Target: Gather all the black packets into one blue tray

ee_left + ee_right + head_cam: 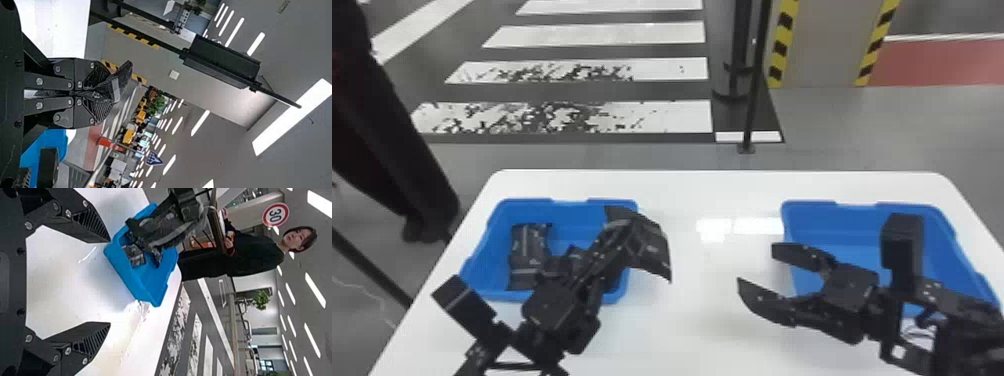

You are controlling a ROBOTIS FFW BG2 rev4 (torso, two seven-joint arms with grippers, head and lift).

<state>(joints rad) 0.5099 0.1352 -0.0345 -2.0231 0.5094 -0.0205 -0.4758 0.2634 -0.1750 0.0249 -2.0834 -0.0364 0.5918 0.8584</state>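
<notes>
The left gripper (619,242) pinches a black packet (651,247) jutting past its tips (the right gripper (757,266) gapes wide).

The left gripper (627,240) partly hides the left blue tray (572,212) and black packets (528,250) inside, and the white table (707,320) is cut off nearest.

In your right wrist view, out in the room behind, you can read the number 30 in dark figures on a round white sign (276,214) with a red rim. Your left wrist view gives you a blue sign (154,158) bearing a white symbol too small to make out. You can't read the pale marks on the black packet (529,250) in the blue tray (569,214) either.
</notes>
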